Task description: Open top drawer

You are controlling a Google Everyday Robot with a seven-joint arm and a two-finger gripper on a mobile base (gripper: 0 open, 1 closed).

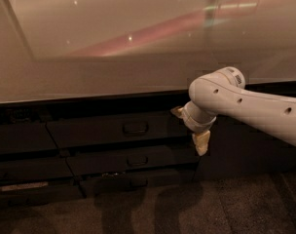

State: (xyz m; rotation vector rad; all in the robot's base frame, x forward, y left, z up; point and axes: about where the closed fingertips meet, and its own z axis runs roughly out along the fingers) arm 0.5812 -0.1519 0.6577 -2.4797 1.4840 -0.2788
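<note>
The top drawer (89, 133) is a wide dark front under the counter edge, with a small loop handle (135, 127) at its centre. It sits flush with the fronts around it, so it is closed. My gripper (189, 128) hangs in front of the drawer's right end, to the right of the handle and apart from it. Its two pale fingers are spread: one fingertip (177, 112) points up and left, the other (201, 143) points down. It holds nothing. The white arm (250, 106) reaches in from the right.
A glossy pale countertop (138, 57) overhangs the drawers. Two more dark drawer fronts with handles (133, 161) (138, 182) lie below the top one. Narrower dark fronts (21, 138) stand to the left, a plain dark panel (245, 150) to the right. Dark carpet (211, 204) covers the floor.
</note>
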